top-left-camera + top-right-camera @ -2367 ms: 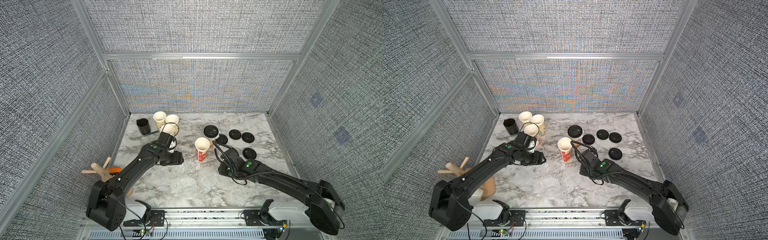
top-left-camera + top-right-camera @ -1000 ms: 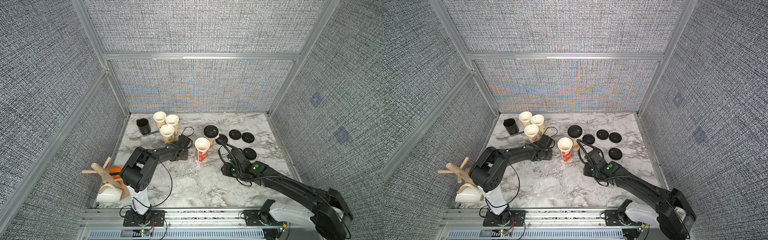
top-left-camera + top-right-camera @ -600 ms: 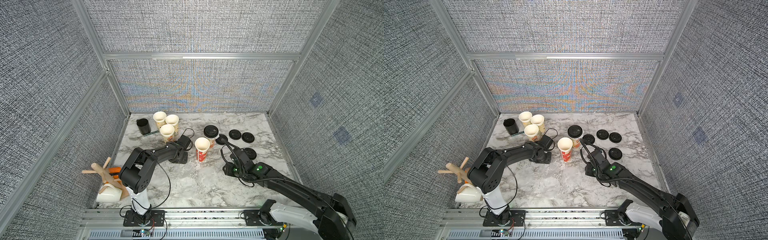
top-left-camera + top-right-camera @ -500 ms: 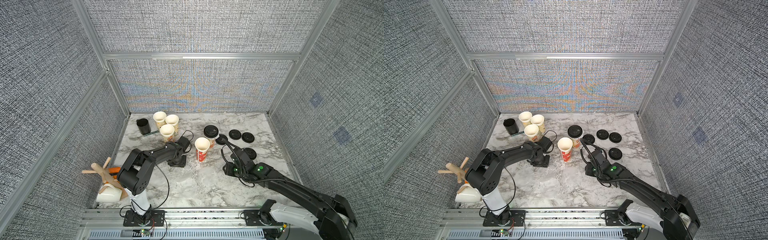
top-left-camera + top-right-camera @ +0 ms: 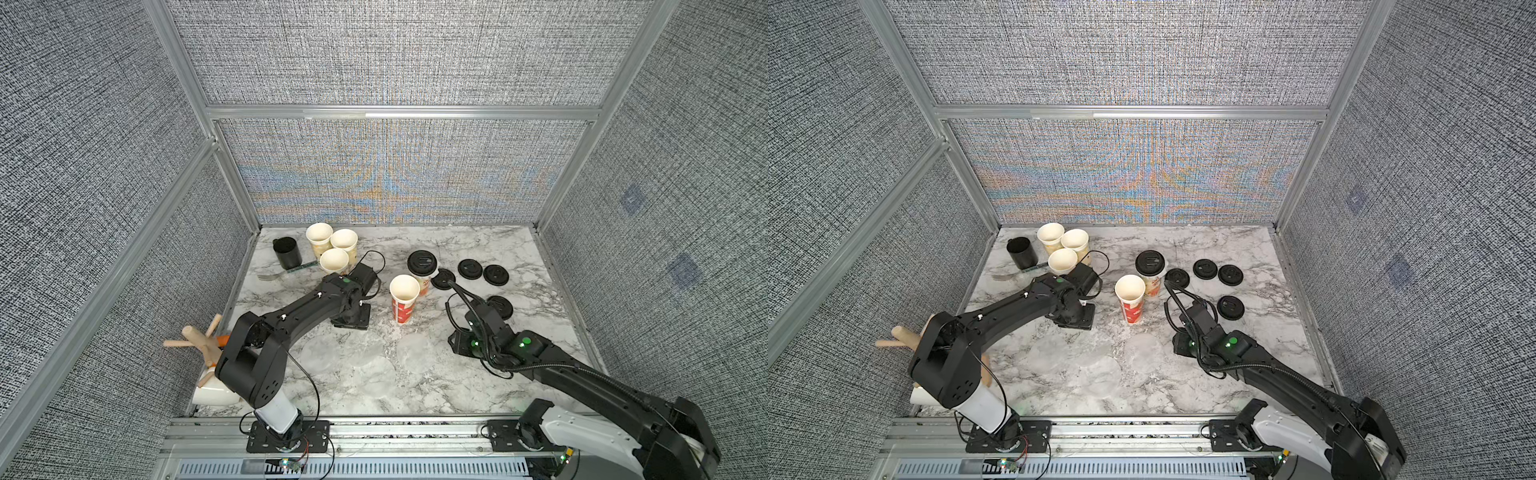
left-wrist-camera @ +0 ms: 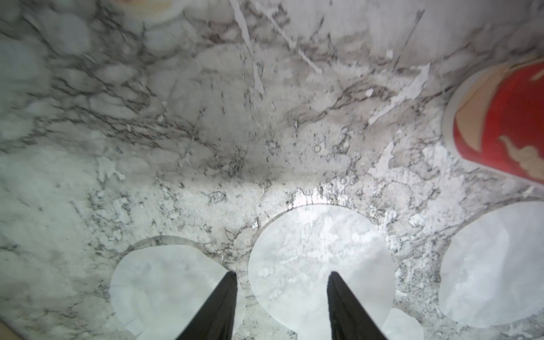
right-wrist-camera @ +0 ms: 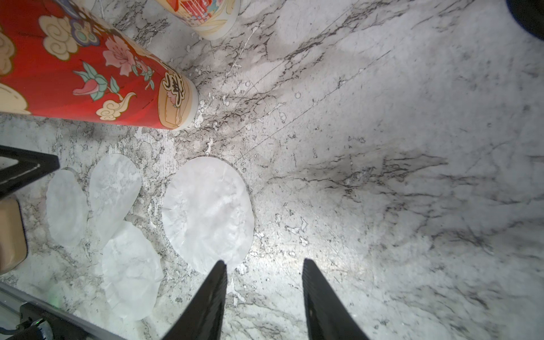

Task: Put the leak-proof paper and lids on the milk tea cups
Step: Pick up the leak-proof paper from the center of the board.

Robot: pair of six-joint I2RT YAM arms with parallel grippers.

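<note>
While astride paper (image 6: 312, 247) edge, claw (image 6: 282, 274) agape.

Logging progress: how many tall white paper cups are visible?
5 cups: three clustered at the back beside the black mug, one red-printed at centre, one black-lidded behind it.

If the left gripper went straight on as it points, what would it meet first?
Probably the leak-proof paper sheet lying on the marble, under the left gripper; the gap is unclear.
</note>
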